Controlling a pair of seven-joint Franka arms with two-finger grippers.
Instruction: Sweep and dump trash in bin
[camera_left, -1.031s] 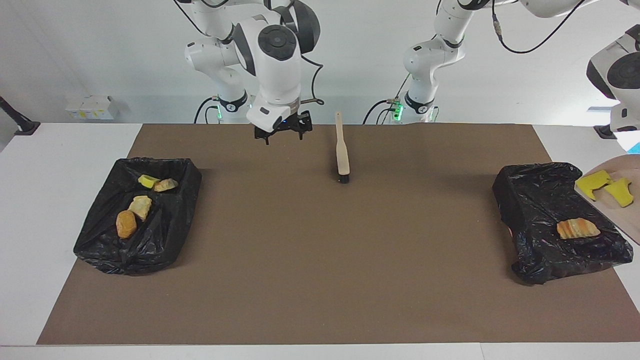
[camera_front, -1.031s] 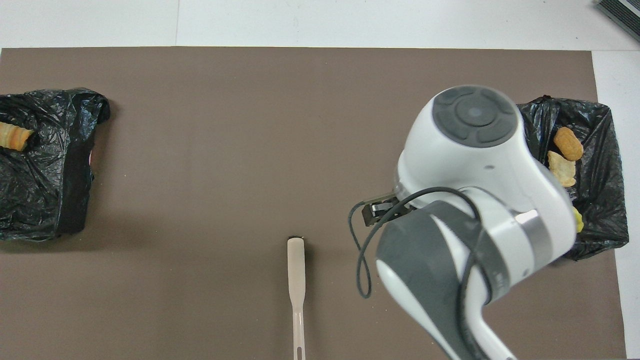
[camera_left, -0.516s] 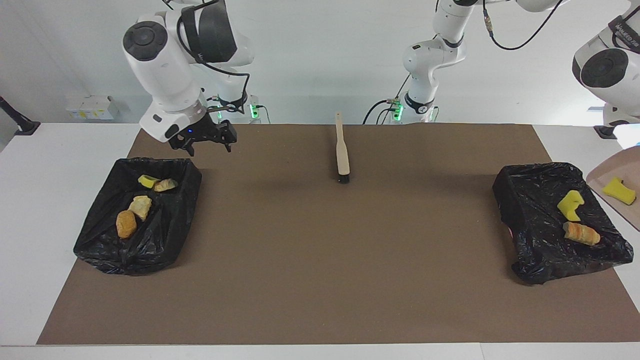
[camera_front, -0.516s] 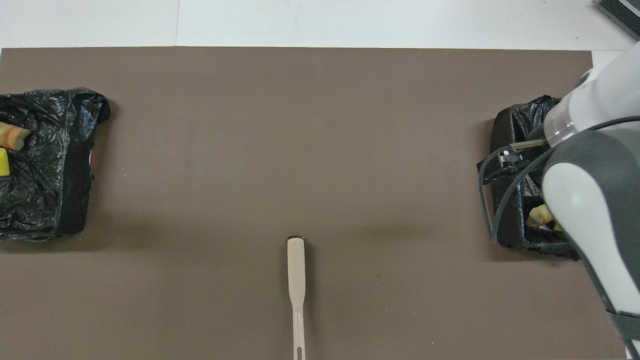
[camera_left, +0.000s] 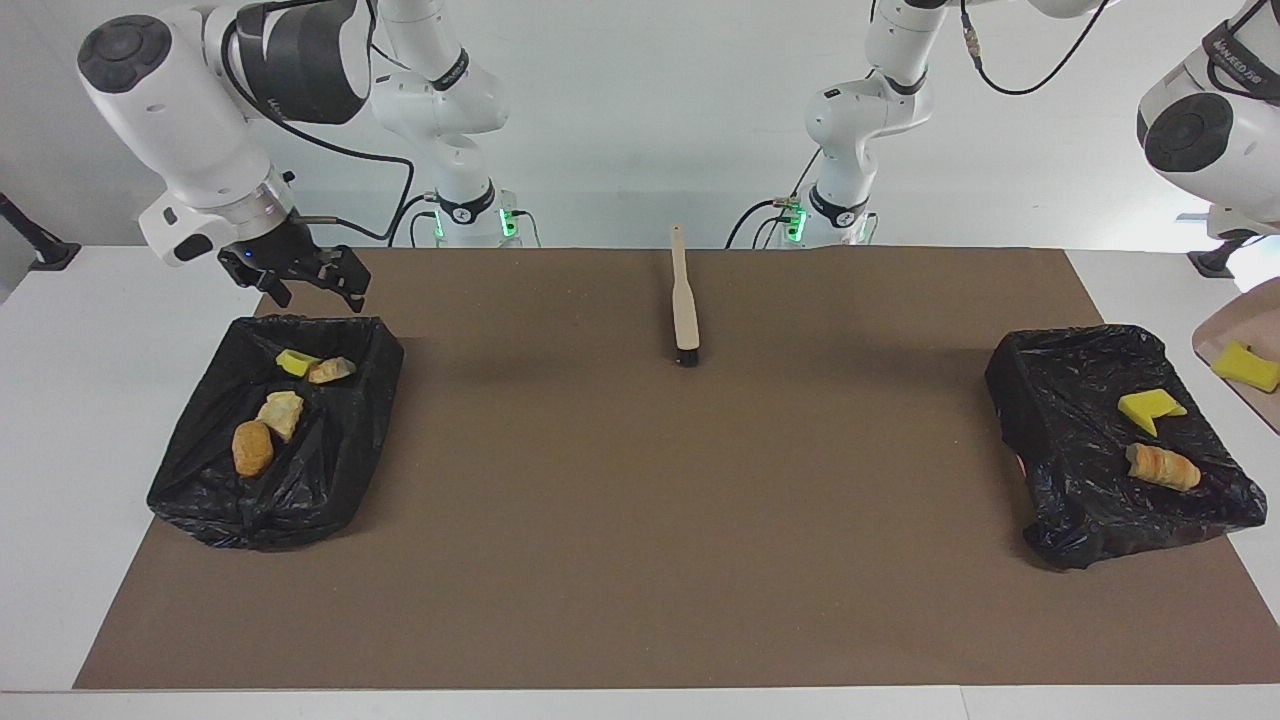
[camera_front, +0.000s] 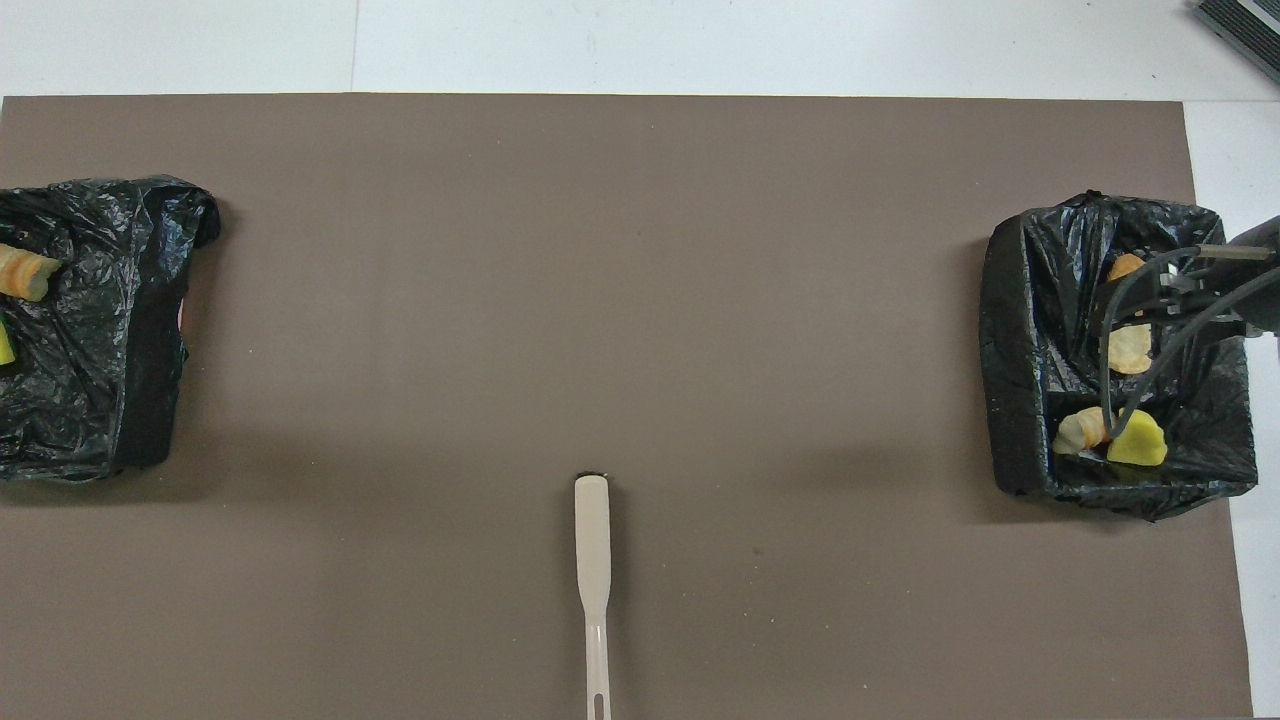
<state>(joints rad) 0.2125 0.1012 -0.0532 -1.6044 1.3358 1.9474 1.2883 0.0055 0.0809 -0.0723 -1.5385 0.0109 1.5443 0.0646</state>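
Note:
Two bins lined with black bags stand on the brown mat. The bin at the right arm's end (camera_left: 375, 410) (camera_front: 1012, 400) holds a yellow chunk (camera_left: 296, 361) (camera_front: 1137, 443) and three tan-to-orange lumps (camera_left: 252, 448). The bin at the left arm's end (camera_left: 1020, 400) (camera_front: 150, 380) holds a yellow chunk (camera_left: 1150, 410) and an orange lump (camera_left: 1163, 466) (camera_front: 25, 273). A beige dustpan (camera_left: 1235, 335), raised at the view's edge beside that bin, carries one yellow chunk (camera_left: 1245, 365). My right gripper (camera_left: 315, 290) is open and empty over its bin's rim nearest the robots. My left gripper is out of view.
A beige-handled brush (camera_left: 685, 300) (camera_front: 593, 560) lies on the mat (camera_left: 640, 520) midway between the two arms, close to the robots, its bristle end pointing away from them. White table borders the mat on all sides but the robots'.
My right gripper swung from beside the brush to its bin. One yellow chunk slid off the dustpan into the bin at the left arm's end. The dustpan drew back with one chunk.

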